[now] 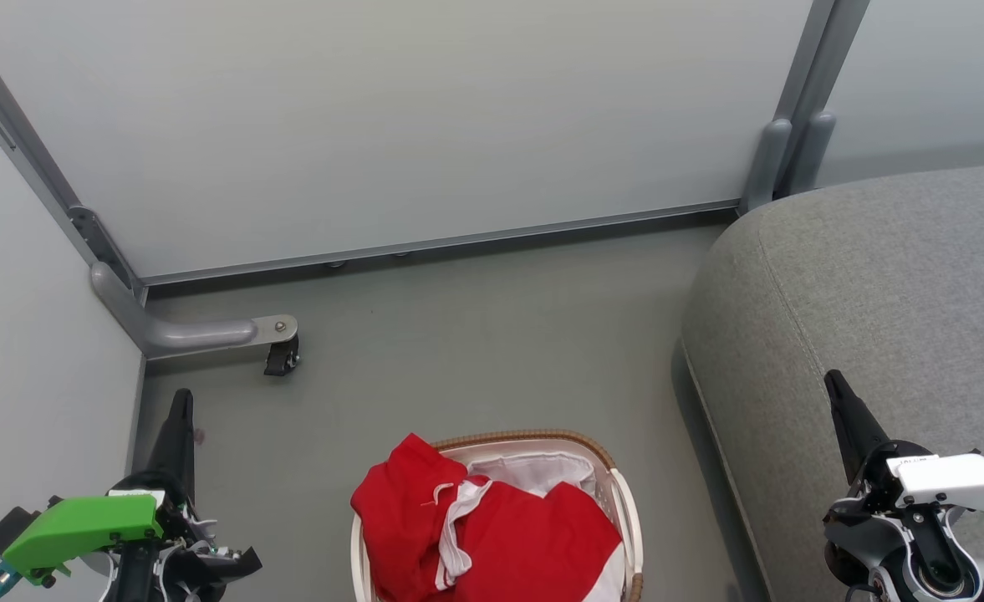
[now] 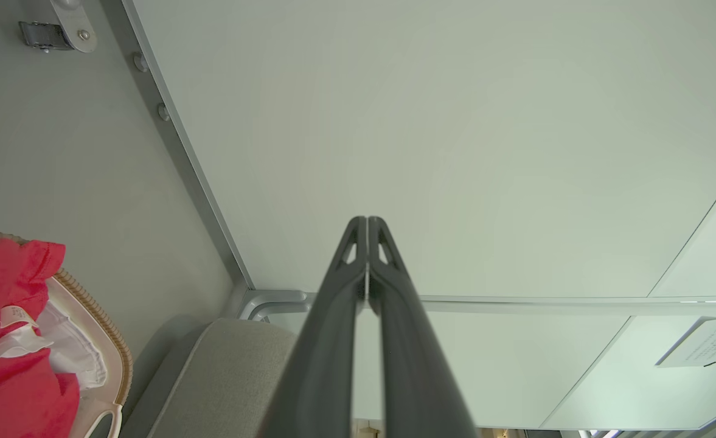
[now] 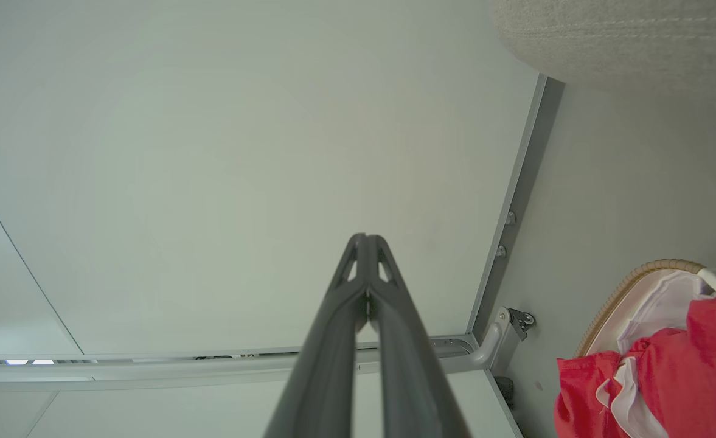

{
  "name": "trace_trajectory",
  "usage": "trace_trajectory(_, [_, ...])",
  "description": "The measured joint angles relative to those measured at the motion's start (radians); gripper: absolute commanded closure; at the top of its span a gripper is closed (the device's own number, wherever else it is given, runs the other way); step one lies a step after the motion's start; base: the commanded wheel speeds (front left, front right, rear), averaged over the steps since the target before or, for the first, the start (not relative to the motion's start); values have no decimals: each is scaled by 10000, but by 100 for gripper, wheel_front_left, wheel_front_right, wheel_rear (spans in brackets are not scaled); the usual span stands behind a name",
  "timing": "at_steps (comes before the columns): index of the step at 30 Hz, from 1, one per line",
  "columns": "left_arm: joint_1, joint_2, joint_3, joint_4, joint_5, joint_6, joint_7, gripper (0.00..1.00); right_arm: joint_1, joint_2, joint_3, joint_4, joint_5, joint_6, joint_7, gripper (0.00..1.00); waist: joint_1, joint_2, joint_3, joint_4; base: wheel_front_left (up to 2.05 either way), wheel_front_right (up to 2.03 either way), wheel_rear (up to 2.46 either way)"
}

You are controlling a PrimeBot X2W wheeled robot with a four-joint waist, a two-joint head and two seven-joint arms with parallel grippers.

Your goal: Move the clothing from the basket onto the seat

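The red clothing (image 1: 492, 527) with white trim lies piled in the basket (image 1: 625, 502), which stands on the floor at the bottom middle of the head view. It also fills the basket (image 2: 111, 340) as clothing (image 2: 5, 340) in the left wrist view and as clothing (image 3: 686, 371) in the right wrist view. The grey seat (image 1: 876, 293) rises to the right of the basket. My left gripper (image 1: 180, 400) is shut and empty, left of the basket. Over the seat's front part my right gripper (image 1: 833, 380) is shut and empty. Fingertips meet in both wrist views: left gripper (image 2: 367, 220), right gripper (image 3: 365, 237).
A pale partition wall (image 1: 425, 117) runs across the back, with a grey metal foot and caster (image 1: 278, 355) on the floor at the left. Another panel (image 1: 32, 334) closes the left side. Grey floor (image 1: 475, 351) lies between the wall and the basket.
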Motion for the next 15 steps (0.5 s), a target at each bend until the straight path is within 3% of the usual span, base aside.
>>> trace_trajectory(15, [0, 0, 0, 0, 0, 0, 0, 100, 0, 0, 0, 0, 0, 0, 0, 100, 0, 0, 0, 0, 0, 0, 0])
